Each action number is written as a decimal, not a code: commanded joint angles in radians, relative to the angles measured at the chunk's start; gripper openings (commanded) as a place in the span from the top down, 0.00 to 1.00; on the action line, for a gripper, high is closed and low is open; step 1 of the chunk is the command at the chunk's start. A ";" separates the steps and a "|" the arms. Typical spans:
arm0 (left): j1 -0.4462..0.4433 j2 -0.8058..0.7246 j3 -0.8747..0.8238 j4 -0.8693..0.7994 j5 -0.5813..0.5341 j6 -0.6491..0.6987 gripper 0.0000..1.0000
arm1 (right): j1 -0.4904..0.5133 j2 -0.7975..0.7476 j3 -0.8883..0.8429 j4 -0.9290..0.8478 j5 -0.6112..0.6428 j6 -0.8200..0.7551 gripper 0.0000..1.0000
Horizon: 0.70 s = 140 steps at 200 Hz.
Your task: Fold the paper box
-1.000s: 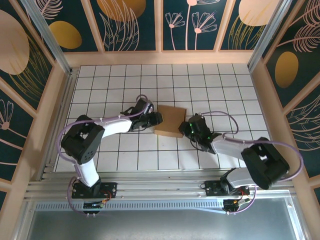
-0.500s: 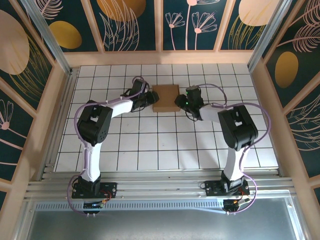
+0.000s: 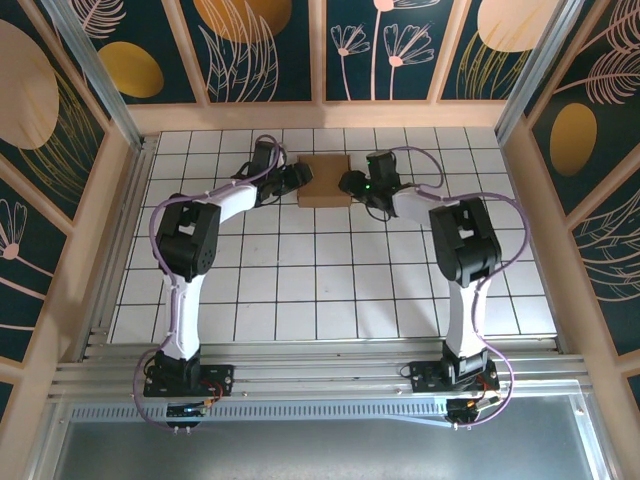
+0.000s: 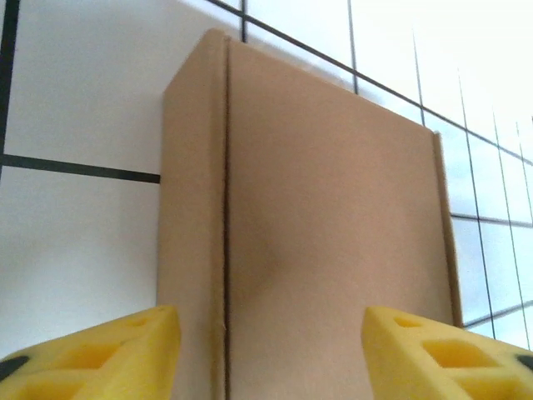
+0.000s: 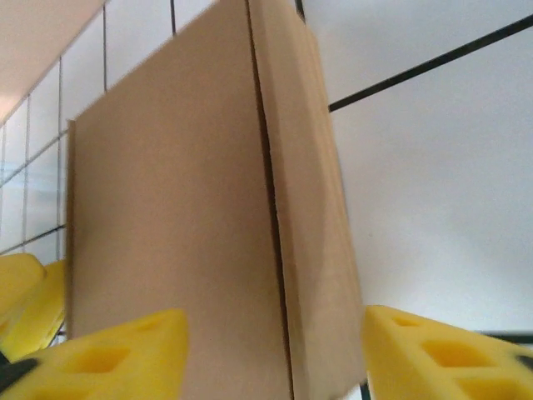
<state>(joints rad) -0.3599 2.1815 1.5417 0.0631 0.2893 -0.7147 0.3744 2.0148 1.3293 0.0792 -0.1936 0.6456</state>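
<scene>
The paper box (image 3: 324,180) sits closed-up and squarish on the far side of the white tiled surface (image 3: 300,290), between the two arms. Left tool (image 4: 271,329) is at its left edge, right tool (image 5: 275,333) at its right edge. Both are released — yellow fingers (image 4: 117,350) spread wide, nothing clamped.

Handling, my read: light, thin brown cardboard, stiff across panels, weak at the creases and the seam line. It would likely slide on the smooth tiles if pushed from one side only. The best hold looks like opposite side walls, pressed evenly, not a flap edge.

Hard to tell whether the fingertips touch the box — its near edge is cut off in both wrist views. The underside is hidden, and I can't say whether the flaps are tucked.
</scene>
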 commanded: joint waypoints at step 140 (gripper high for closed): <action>0.007 -1.339 -1.327 0.604 -0.838 0.573 0.01 | -0.480 -0.781 -1.086 0.681 0.262 -0.491 0.01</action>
<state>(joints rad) -0.3588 0.8673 0.3191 0.3458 -0.2871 -0.3756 -0.0494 1.0786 0.1913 0.4511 0.1295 0.1829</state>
